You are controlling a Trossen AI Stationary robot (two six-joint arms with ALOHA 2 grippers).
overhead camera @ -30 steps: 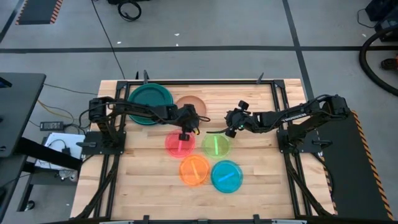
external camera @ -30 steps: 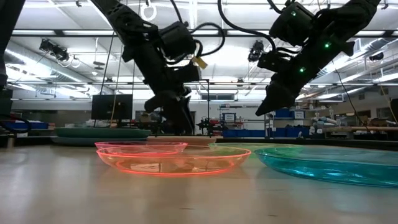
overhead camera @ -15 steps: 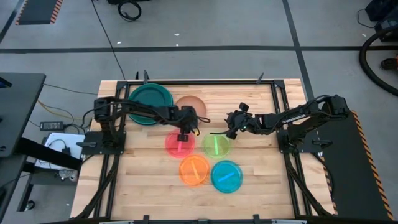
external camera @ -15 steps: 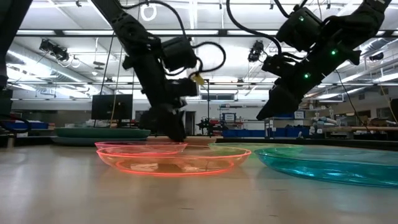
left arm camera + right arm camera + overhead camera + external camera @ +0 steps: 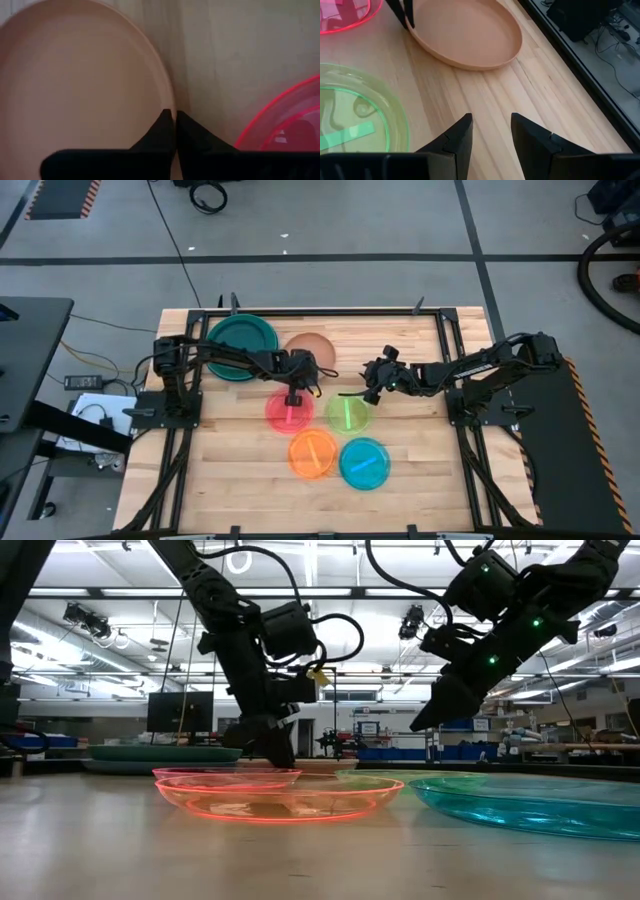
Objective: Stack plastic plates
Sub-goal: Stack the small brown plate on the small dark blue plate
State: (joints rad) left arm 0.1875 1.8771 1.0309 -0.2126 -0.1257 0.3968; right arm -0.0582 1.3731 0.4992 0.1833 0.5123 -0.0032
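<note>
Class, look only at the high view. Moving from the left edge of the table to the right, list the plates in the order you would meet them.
Teal plate → pink plate → tan plate and orange plate, about level → green plate → light blue plate.

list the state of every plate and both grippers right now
tan plate: flat on the table, rim pinched by the left gripper
teal plate: flat, untouched
pink plate: flat, alone
green plate: flat, alone
orange plate: flat, alone
blue plate: flat, alone
left gripper: jaws shut on the tan plate's rim
right gripper: jaws open, empty, above bare wood
</note>
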